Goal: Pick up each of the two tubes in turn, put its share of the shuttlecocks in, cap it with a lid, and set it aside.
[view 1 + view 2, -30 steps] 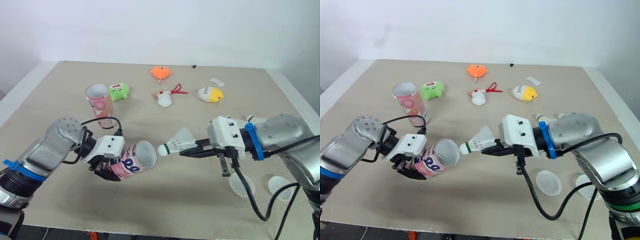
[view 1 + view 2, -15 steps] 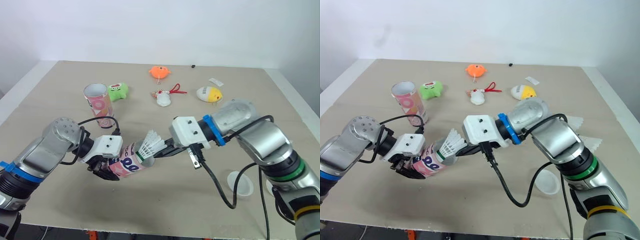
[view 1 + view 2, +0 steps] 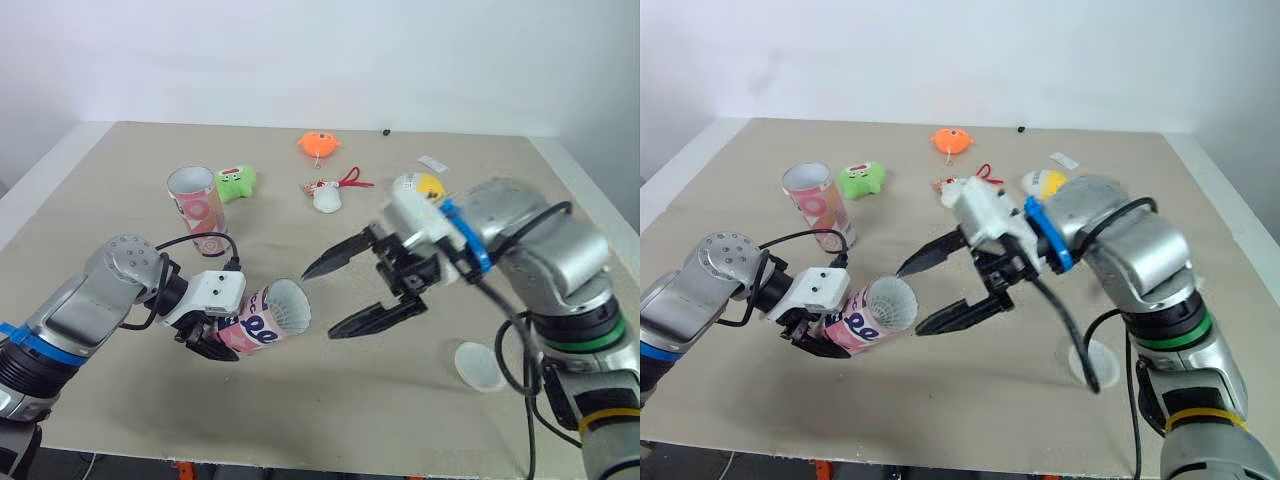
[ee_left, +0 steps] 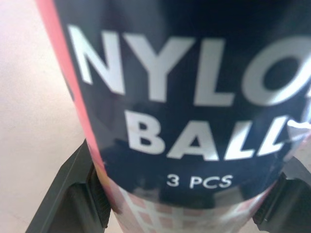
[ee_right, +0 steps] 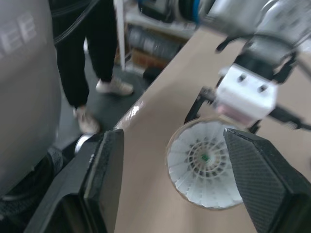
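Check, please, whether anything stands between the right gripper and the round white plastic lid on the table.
The right arm's black cable does: it hangs between the open right gripper and the round white plastic lid, lying flat to its right.

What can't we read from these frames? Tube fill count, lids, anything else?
- Held tube: the right wrist view shows one shuttlecock at its mouth; anything behind it is hidden.
- Standing tube: its wall hides the contents in the eye views.
- Lid: the right arm covers the table beyond it, so a second lid can't be confirmed.
- Black speck at the far edge: too small to identify.
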`<state>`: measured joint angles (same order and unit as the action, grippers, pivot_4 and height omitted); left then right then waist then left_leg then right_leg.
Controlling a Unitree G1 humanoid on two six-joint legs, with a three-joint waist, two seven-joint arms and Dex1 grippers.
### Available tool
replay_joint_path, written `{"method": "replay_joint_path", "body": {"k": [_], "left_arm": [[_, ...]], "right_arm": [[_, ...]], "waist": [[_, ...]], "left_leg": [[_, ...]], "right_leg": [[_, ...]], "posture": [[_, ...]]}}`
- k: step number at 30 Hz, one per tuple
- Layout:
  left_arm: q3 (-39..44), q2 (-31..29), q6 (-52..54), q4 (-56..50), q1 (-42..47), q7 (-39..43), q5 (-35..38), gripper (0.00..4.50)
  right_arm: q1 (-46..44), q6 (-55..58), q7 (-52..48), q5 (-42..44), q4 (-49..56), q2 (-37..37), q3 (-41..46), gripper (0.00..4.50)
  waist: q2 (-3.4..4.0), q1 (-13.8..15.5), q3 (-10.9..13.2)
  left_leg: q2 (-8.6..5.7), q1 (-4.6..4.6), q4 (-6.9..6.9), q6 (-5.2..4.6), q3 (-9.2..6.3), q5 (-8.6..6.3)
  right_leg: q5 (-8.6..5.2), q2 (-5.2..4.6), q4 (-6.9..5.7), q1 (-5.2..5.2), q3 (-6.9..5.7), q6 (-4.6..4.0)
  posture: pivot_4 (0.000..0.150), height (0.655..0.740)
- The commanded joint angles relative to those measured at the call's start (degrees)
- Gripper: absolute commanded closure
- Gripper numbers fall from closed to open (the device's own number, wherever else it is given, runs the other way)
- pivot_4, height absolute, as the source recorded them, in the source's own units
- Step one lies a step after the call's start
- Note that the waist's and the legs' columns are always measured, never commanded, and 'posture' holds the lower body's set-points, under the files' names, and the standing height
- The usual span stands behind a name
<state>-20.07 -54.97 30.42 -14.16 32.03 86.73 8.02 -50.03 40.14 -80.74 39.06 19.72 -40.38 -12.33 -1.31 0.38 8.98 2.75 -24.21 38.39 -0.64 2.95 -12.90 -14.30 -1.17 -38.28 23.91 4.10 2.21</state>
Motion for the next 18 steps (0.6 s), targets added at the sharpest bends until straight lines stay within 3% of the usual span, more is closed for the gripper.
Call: {"method": "replay_joint_path", "body": {"k": [1, 4, 6, 9, 18], "left_arm": [[-0.7, -0.45, 0.89, -0.43, -0.77, -0.43, -0.19, 1.43], [-0.78, -0.48, 0.95, -0.4, -0.56, -0.31, -0.23, 1.43], [-0.88, -0.33, 1.03, -0.24, -0.08, -0.21, -0.3, 1.43], [-0.87, -0.25, 0.93, -0.13, 0.09, -0.27, -0.42, 1.43], [-1.16, 0.02, 0.21, 0.74, 0.26, -0.36, -0.87, 1.43]], "right_arm": [[1.21, 3.7, 7.16, 0.63, 0.5, 0.59, 3.09, 1.18], [2.21, 3.76, 9.31, -0.07, 1.12, 1.51, 1.79, 1.98], [2.77, 3.58, 9.74, -0.76, 1.13, 2.61, 0.11, 2.78], [2.71, 3.11, 9.65, -2.58, -0.3, 3.73, -2.68, 4.38], [-2.61, 2.19, 6.91, -9.02, -6.99, 7.95, -11.85, 4.38]], "waist": [[0.0, -0.03, 0.0], [0.0, -0.03, 0.0], [0.0, -0.06, 0.0], [0.0, -0.05, 0.0], [0.01, -0.08, 0.0]], "left_leg": [[0.01, 0.0, 0.0, 0.0, 0.01, 0.0], [0.02, 0.0, 0.0, 0.0, 0.0, 0.0], [0.01, -0.01, -0.01, 0.0, 0.04, 0.0], [0.02, -0.02, -0.02, 0.0, 0.0, 0.0], [0.07, -0.03, -0.01, 0.0, 0.01, 0.01]], "right_leg": [[0.0, 0.01, 0.0, 0.01, 0.0, 0.0], [-0.01, 0.04, 0.0, 0.02, 0.0, 0.0], [0.0, 0.03, 0.0, 0.04, 0.03, 0.01], [-0.01, 0.06, 0.0, 0.04, 0.02, 0.01], [-0.01, 0.12, -0.01, 0.09, 0.02, 0.03]], "posture": [[0.15, 0.7323], [0.15, 0.7323], [0.15, 0.7323], [0.15, 0.7323], [0.15, 0.7323]]}}
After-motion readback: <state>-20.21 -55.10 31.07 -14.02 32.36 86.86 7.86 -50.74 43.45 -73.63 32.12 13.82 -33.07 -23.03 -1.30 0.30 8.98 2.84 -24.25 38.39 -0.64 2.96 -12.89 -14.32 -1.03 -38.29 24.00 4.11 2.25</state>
